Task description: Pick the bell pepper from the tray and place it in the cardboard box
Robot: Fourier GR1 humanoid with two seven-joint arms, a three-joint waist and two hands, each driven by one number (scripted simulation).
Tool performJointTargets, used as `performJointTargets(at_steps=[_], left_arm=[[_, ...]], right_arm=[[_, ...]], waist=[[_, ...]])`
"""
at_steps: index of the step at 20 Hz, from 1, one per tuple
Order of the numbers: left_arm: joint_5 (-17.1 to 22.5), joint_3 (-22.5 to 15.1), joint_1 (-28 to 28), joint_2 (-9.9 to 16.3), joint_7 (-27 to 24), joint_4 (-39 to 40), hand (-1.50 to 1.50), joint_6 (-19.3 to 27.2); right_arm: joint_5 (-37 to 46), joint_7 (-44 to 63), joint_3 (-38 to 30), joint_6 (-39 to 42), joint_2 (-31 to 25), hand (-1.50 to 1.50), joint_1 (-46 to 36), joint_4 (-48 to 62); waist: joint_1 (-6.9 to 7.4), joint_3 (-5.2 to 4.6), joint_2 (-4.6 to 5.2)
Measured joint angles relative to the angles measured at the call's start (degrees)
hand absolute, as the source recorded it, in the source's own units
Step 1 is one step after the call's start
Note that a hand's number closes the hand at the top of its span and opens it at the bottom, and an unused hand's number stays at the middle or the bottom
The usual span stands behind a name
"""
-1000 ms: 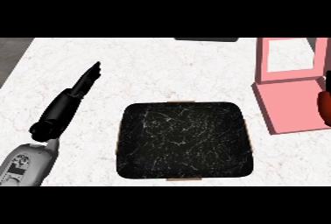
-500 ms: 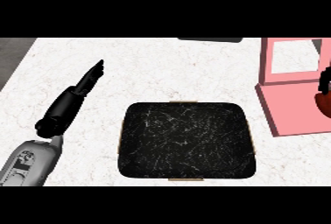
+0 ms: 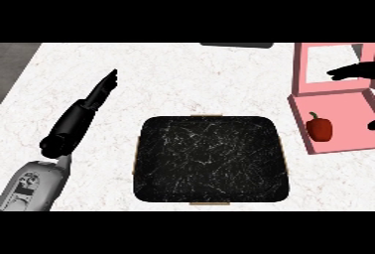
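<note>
The red bell pepper (image 3: 319,127) lies on the pink panel at the near side of the pink cardboard box (image 3: 300,67), at the right of the head view. My right hand (image 3: 350,72) hovers above the box's far part, fingers extended to the left, apart from the pepper and holding nothing. Another black bit of it shows at the right edge. The black marbled tray (image 3: 210,158) sits in the middle of the counter with nothing on it. My left hand (image 3: 86,108) rests on the counter to the tray's left, its fingers straight and pointing away.
The white speckled counter (image 3: 183,74) spreads around the tray. A dark flat object (image 3: 236,45) shows at the counter's far edge. The counter's left edge runs along a grey floor strip (image 3: 15,59).
My right hand was curled round the pepper at the box; now the pepper lies free on the pink panel and the hand has moved off toward the far side. The left hand stays put.
</note>
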Motion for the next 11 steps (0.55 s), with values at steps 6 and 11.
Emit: performJointTargets(at_steps=[6, 11], left_arm=[[-0.1, 0.2, 0.3, 0.1, -0.2, -0.1, 0.00, 0.0], [-0.5, -0.3, 0.0, -0.4, -0.3, 0.0, 0.00, 0.0]], right_arm=[[-17.3, 6.4, -6.3, 8.0, 5.9, -1.50, 0.1, 6.0], [-28.0, 16.3, -11.4, 15.9, 6.5, -1.50, -3.9, 12.8]], waist=[[-0.19, 0.00, 0.14], [0.23, 0.00, 0.37]])
